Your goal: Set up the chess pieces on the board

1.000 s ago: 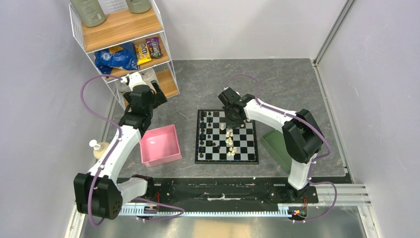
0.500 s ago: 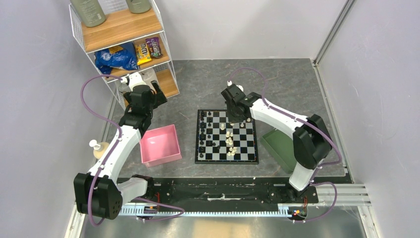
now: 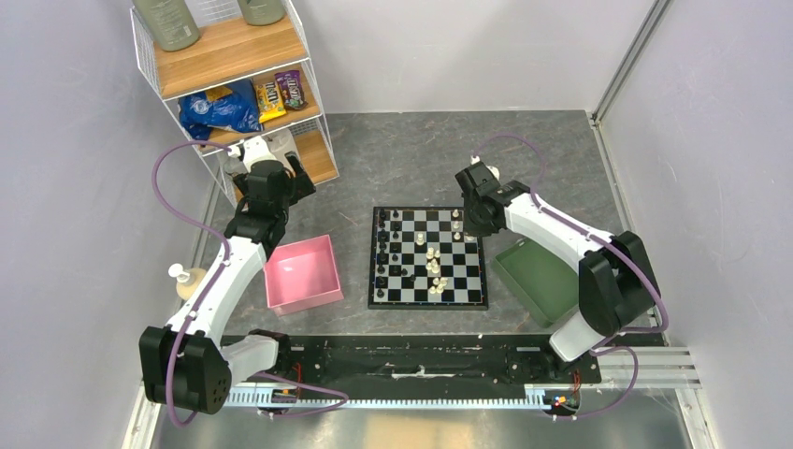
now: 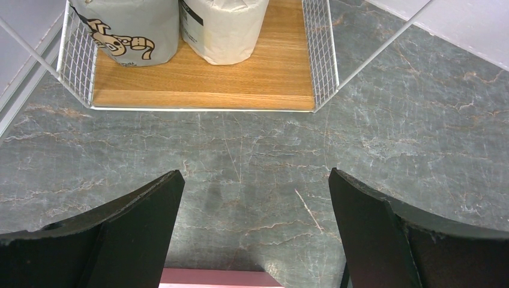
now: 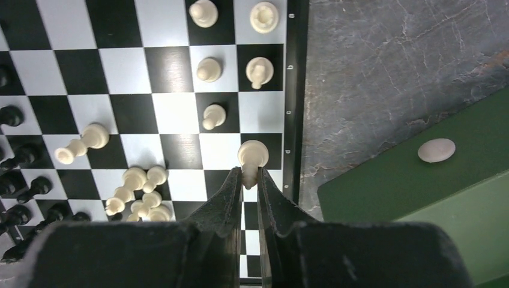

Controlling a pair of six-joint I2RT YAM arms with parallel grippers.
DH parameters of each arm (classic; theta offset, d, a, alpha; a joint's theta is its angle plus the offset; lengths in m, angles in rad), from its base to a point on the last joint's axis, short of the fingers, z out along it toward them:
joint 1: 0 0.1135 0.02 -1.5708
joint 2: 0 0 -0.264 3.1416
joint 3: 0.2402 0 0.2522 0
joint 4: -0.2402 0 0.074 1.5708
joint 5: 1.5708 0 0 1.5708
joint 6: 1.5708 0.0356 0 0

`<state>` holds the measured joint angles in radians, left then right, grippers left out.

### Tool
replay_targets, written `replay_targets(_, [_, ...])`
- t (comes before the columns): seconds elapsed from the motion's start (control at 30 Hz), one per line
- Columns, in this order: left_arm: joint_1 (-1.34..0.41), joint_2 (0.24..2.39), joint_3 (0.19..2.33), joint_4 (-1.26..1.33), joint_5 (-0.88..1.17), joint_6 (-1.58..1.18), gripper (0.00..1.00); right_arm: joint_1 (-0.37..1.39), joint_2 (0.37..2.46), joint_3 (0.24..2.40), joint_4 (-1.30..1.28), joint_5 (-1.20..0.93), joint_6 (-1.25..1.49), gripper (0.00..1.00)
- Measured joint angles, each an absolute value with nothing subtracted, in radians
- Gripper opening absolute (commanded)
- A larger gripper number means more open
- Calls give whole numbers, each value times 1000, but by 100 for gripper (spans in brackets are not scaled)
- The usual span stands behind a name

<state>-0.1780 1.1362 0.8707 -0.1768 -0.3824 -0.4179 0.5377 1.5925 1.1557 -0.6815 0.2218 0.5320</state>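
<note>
Swung rightward since a second ago, the right pincer (image 5: pixel 249 175) now sits at the board's (image 5: pixel 120 60) far right corner, pinching a cream piece (image 5: pixel 252 155) over an edge square. Other cream pieces (image 5: pixel 139 192) lie toppled mid-board, and black pieces (image 3: pixel 383 245) line its left side. The left pincer (image 4: pixel 255 204) stays spread near the wire shelf (image 4: pixel 204 75). A roll wrapper (image 4: pixel 123 30) bears a cartoon but no legible words. The green tray (image 5: pixel 390 198) is empty.
</note>
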Motion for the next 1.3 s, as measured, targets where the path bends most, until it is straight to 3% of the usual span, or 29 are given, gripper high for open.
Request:
replay_targets(0.9, [-178, 1152, 871, -176, -380, -418, 100, 460, 1683, 1119, -570, 173, 522, 18])
replay_targets(1.3, [-178, 1153, 871, -176, -370, -418, 100, 459, 1684, 1119, -565, 163, 520, 34])
